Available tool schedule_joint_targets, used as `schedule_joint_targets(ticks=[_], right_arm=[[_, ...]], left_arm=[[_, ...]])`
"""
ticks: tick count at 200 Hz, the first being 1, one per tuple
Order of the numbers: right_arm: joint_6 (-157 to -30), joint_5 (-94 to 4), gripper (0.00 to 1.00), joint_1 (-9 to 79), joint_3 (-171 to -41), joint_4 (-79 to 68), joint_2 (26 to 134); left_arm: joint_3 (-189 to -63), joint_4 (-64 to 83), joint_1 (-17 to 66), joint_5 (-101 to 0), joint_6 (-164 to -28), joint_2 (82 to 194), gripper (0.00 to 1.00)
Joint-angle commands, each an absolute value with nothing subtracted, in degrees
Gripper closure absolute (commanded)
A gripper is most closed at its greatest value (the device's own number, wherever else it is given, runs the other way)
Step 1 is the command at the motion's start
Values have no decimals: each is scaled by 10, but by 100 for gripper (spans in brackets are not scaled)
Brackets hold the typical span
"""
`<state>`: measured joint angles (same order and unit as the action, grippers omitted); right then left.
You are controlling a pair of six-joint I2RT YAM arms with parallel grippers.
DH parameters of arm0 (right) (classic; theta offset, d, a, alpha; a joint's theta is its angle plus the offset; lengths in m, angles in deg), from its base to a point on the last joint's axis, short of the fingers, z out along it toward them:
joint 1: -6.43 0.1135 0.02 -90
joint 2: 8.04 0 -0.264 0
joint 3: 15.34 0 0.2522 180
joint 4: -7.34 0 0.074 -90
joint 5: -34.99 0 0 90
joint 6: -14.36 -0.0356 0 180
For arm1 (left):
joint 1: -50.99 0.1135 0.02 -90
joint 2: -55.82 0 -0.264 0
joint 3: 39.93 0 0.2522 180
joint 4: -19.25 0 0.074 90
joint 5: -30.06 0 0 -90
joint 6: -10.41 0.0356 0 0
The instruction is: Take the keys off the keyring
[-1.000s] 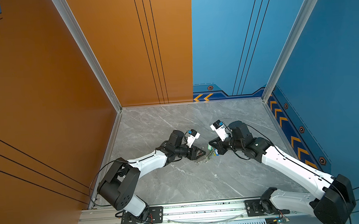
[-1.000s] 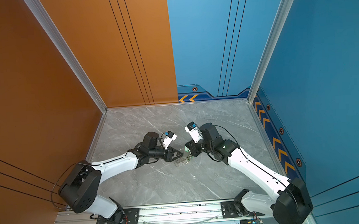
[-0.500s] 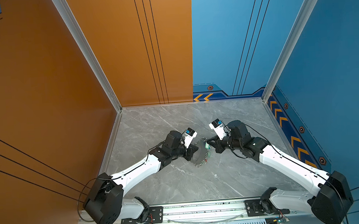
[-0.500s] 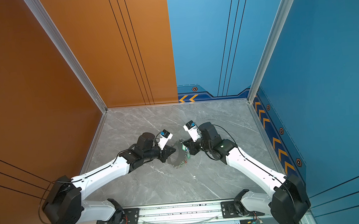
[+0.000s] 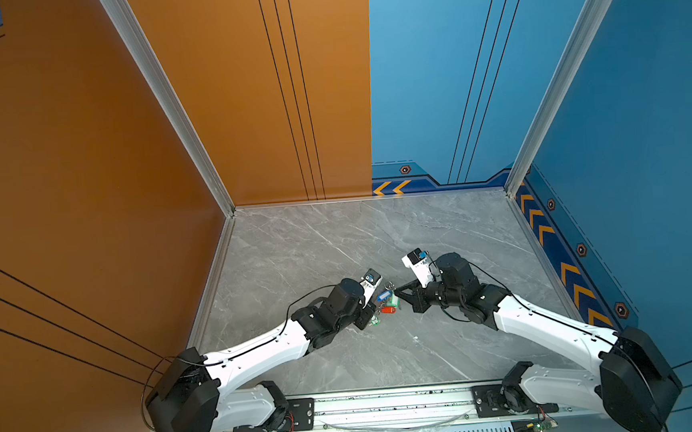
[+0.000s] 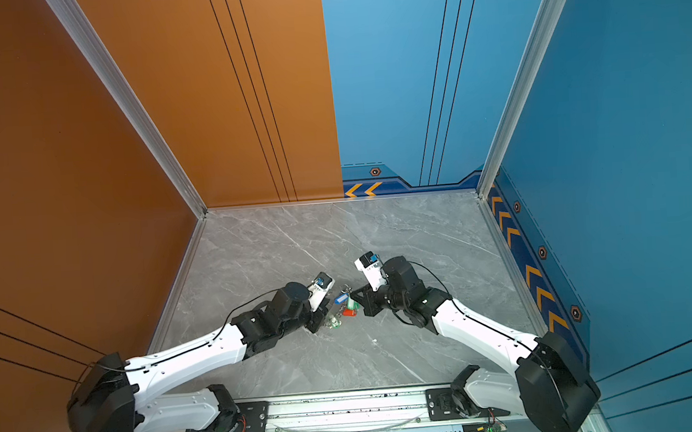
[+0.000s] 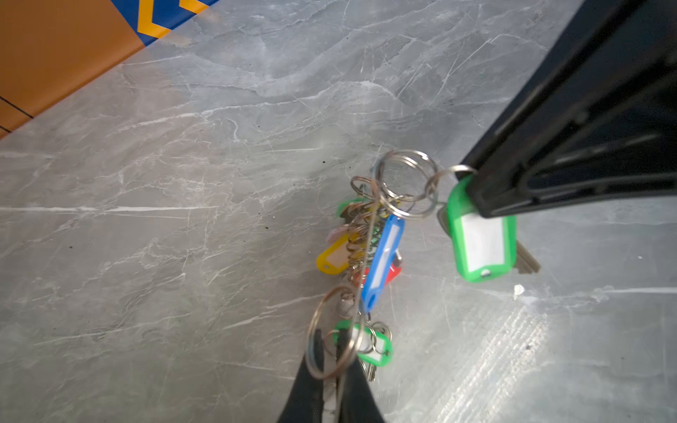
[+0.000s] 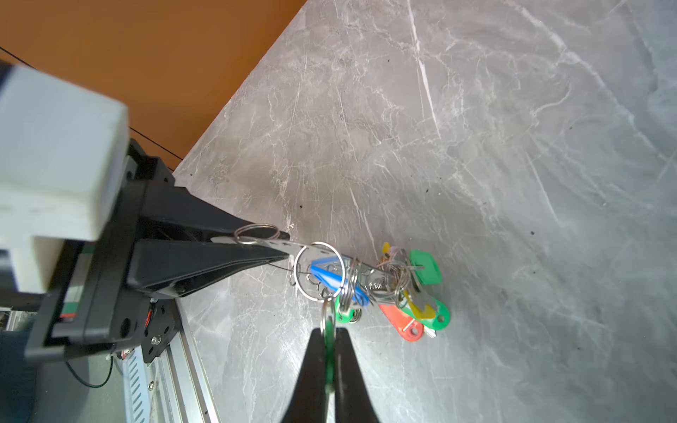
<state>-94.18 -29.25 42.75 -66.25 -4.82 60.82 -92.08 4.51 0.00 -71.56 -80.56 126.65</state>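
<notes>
Green-tagged key point(image 7: 480, 240) in right tool point(image 8: 331, 335) | keyring point(image 8: 317, 250) in left tool point(image 8: 285, 246) | wrist views only

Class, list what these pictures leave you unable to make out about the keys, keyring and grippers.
Shape of the keyring: edge-on in the right wrist view, too small in both top views.
Count of the keys: tags overlap in the left wrist view.
Top of the green-tagged key: covered by the right gripper in the left wrist view.
Fingers of the left gripper: cut by that view's bottom edge.
</notes>
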Motion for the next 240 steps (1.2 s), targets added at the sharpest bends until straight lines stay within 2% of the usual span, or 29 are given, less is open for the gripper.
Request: schedule_joint_targets(ticks=[1, 52, 92, 128, 168, 202, 240], right_arm=[[-975, -298, 100, 432, -626, -106, 600], [-1004, -297, 100, 446, -584, -91, 571], [-999, -300, 100, 448, -591, -99, 568], [-994, -299, 100, 438, -596, -115, 567], [-992, -285, 100, 423, -602, -117, 559], [-1001, -250, 100, 403, -619, -99, 566], [-1012, -194, 100, 374, -651, -96, 571]], left_arm=[[-885, 12, -5, -844, -847, 1273, 88], [-845, 18, -11, -819, -900, 1264, 71], [-864, -22, -19, -793, -949, 1215, 60], [-890, -81, -24, -745, -995, 1142, 57], [-906, -91, -30, -655, -1052, 1087, 59], [-895, -28, -33, -590, -1090, 1122, 57], [-900, 31, 25, -478, -1139, 1187, 56]])
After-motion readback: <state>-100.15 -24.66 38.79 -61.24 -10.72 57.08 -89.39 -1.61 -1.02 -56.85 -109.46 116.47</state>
